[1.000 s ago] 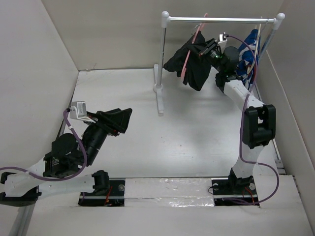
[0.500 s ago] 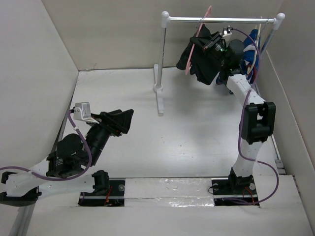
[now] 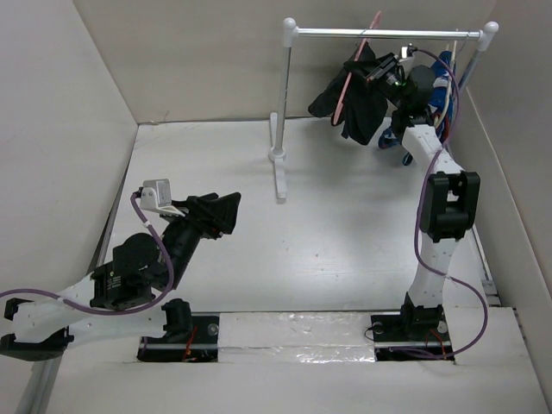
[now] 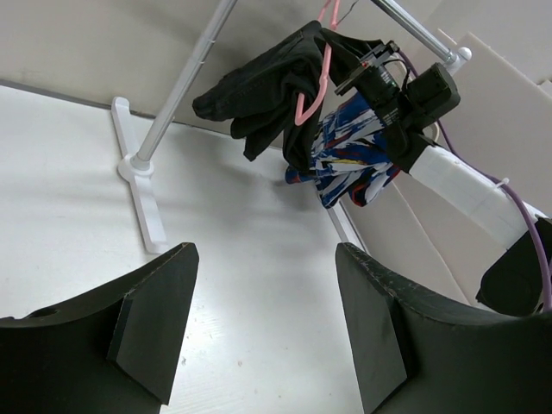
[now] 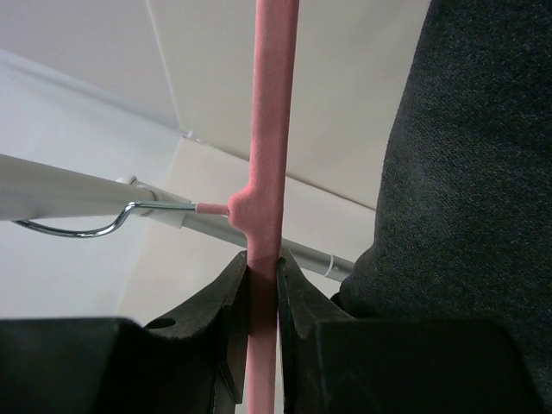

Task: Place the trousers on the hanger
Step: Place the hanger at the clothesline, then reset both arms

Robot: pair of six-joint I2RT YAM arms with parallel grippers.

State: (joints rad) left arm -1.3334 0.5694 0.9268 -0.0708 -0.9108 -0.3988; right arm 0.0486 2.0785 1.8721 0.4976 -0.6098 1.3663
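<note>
The black trousers (image 3: 349,99) hang folded over the pink hanger (image 3: 354,69), high up by the rack's rail (image 3: 345,34). My right gripper (image 3: 379,73) is shut on the hanger just below its neck. In the right wrist view the pink bar (image 5: 269,129) is clamped in that gripper (image 5: 262,267), and the trousers (image 5: 474,172) fill the right side. The metal hook (image 5: 95,228) lies close against the rail (image 5: 52,185); I cannot tell whether it rests on it. My left gripper (image 3: 220,211) is open and empty, high over the table's left (image 4: 267,328), facing the trousers (image 4: 267,86).
The white rack's post (image 3: 284,103) and foot (image 3: 279,177) stand at the back centre. A blue, white and red patterned garment (image 3: 440,86) hangs at the rail's right end, just behind my right arm; it also shows in the left wrist view (image 4: 349,159). Walls enclose the table.
My right arm has moved the hanger with the trousers to the right, along the rail. My left arm has shifted a little forward and to the right, still open.
</note>
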